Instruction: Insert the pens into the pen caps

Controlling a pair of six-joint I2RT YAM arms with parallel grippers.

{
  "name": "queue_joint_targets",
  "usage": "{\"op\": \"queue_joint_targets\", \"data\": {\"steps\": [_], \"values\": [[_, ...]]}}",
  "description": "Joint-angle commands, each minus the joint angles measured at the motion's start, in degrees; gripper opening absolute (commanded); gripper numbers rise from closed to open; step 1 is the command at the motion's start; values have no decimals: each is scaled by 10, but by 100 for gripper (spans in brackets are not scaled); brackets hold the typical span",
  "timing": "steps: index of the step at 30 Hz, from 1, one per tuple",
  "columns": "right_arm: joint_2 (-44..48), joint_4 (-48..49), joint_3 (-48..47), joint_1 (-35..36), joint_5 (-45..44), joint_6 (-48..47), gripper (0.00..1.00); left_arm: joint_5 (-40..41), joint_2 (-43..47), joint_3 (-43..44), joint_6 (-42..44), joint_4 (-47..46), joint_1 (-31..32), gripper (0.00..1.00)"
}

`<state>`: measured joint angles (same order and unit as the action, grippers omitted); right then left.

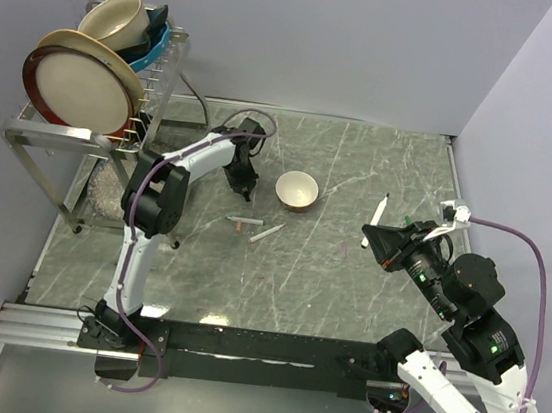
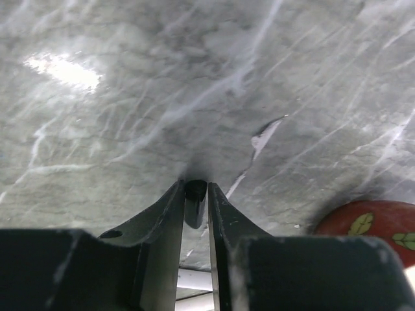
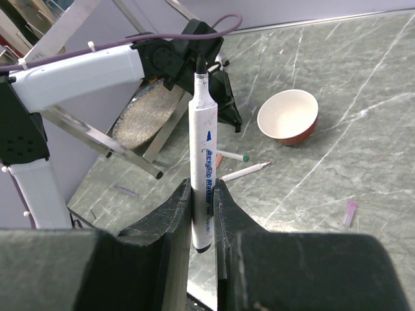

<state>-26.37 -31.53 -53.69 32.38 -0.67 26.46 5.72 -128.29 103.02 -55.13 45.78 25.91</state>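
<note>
My right jaws clamp a white pen (image 3: 204, 129); my left jaws are part open just over a dark cap (image 2: 195, 194), hidden from overhead.

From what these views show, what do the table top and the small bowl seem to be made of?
Table top: grey-green stone, likely marble or a marble-look laminate; white veins, glossy glare.
Bowl: probably glazed ceramic; smooth cream inside, red outside, thick rim.
</note>
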Motion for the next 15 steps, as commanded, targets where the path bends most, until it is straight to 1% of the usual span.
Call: {"op": "queue_joint_targets", "data": {"steps": [1, 3, 4, 8, 13, 15], "values": [[5, 3, -29, 1, -7, -5, 0, -6, -24, 39, 20, 6, 7, 27], [6, 1, -31, 2, -9, -6, 0, 11, -20, 38, 23, 17, 10, 29], [7, 0, -32, 1, -8, -6, 0, 18, -11, 25, 25, 18, 12, 30], [9, -1, -33, 2, -6, -5, 0, 47, 6, -4, 33, 13, 23, 31], [13, -10, -41, 2, -7, -3, 0, 107, -20, 36, 53, 63, 41, 32], [16, -12, -43, 2, -7, -2, 0, 117, -27, 41, 62, 74, 45, 31]]}}
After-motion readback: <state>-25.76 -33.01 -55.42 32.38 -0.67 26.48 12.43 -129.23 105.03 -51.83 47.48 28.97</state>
